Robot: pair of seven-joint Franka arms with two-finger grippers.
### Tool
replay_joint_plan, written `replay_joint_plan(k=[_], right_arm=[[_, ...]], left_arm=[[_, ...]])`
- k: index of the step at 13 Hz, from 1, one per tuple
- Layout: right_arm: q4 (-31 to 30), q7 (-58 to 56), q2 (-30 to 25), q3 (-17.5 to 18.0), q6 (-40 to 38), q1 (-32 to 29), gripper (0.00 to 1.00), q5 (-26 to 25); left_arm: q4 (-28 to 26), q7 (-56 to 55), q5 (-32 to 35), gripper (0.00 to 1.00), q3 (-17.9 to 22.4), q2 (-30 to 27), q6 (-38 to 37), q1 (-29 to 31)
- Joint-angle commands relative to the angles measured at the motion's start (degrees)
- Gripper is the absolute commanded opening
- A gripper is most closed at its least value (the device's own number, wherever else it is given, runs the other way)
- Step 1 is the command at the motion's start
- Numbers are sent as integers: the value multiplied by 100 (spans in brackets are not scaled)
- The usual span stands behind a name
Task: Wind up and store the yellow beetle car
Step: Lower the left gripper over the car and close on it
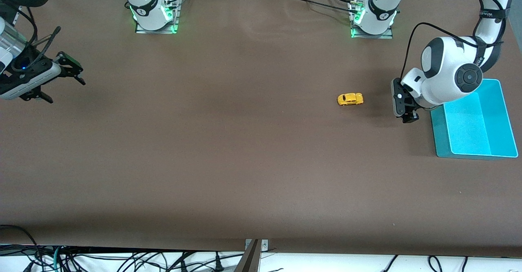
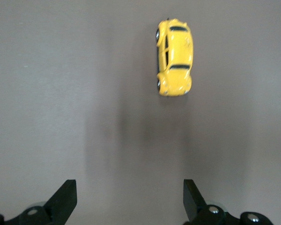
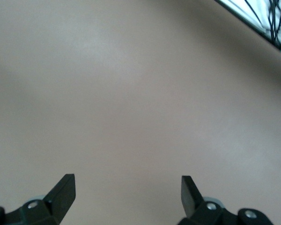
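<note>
The yellow beetle car (image 1: 350,99) sits upright on its black wheels; rounded body, dark windows; toward the left arm's end.

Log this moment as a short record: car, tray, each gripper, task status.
car: yellow beetle car on its wheels on the brown table, untouched
tray: turquoise tray at the left arm's end of the table, nothing seen in it
left gripper: left gripper open, over the table between car and tray, holding nothing
right gripper: right gripper open, waiting at the right arm's end, holding nothing
status: car not yet picked up, wound or stored
</note>
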Motion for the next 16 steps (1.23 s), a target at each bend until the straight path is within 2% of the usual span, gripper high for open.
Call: replay_joint_plan(k=[1, 3, 5, 11, 16], right_arm=[[208, 1613, -112, -4, -608, 147, 100, 79], [279, 2523, -199, 5, -891, 243, 100, 71], [288, 2578, -217, 5, -945, 253, 100, 1], [236, 2552, -217, 5, -883, 261, 100, -17], [201, 2543, -208, 5, -848, 270, 100, -26]], left_arm=[[-371, 72, -26, 100, -282, -262, 285, -41], [-599, 28, -44, 100, -389, -253, 627, -181], [-749, -208, -115, 100, -415, -227, 883, -366], [-1126, -1728, -123, 100, -1092, -218, 1313, -560], [-1566, -1871, -115, 100, -1163, -157, 1973, -595]])
